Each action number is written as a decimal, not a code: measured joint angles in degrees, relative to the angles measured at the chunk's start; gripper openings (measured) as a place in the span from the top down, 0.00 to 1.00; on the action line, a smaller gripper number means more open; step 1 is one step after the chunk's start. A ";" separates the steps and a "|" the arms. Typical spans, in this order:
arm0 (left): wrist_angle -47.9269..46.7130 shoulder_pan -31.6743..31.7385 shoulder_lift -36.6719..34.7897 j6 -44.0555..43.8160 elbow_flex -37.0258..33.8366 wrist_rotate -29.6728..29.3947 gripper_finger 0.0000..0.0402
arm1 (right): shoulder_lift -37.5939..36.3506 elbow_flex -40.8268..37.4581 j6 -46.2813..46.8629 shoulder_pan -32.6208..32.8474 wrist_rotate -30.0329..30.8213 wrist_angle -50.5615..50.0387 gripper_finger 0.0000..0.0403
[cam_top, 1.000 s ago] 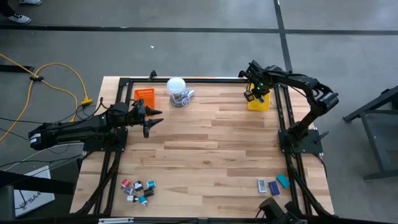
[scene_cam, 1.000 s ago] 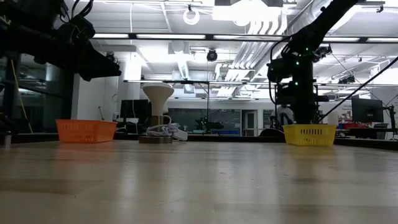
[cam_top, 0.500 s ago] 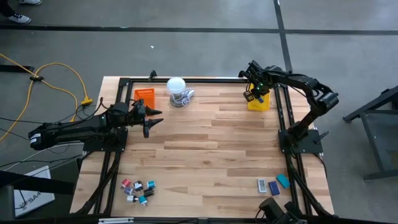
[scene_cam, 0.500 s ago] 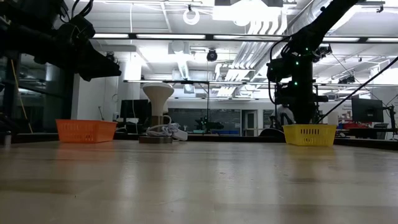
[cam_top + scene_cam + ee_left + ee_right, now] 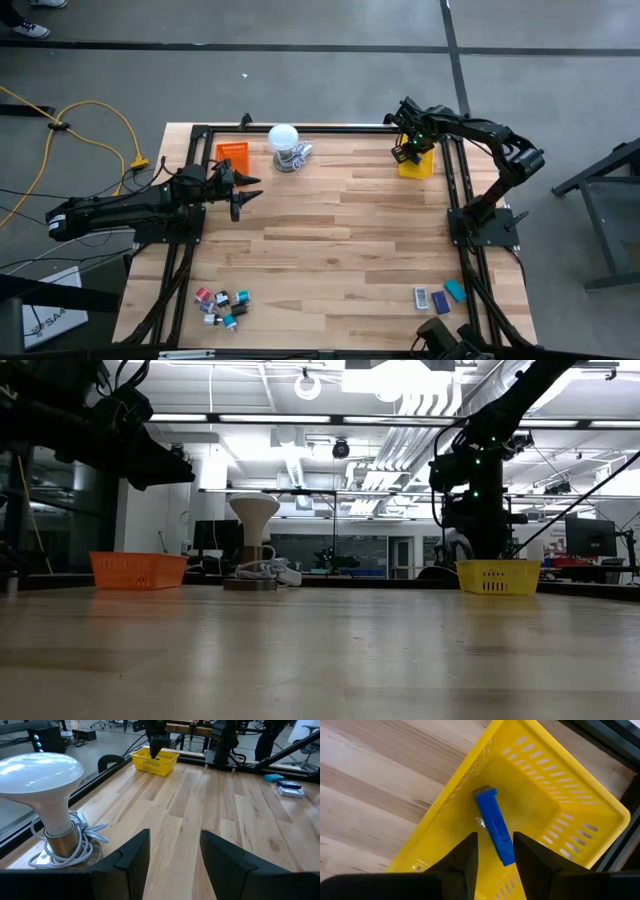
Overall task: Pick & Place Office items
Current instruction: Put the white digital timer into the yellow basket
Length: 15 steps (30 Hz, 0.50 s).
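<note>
Above the yellow tray [image 5: 580,795], my right fingers [image 5: 465,857] stand parted; the blue block [image 5: 495,827] may snag while I lift.

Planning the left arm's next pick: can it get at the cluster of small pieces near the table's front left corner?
Probably yes: the left gripper hovers with jaws open, and only bare table separates it from the small pieces.
</note>
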 joint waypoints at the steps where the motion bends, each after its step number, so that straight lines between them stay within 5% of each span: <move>1: 0.01 0.00 0.00 0.01 0.00 0.00 0.58 | 0.00 0.00 -0.01 0.00 0.00 0.00 0.73; 15: -0.01 0.00 0.00 0.00 0.01 0.00 0.58 | -4.21 5.64 -4.74 -0.28 -0.16 -5.51 0.73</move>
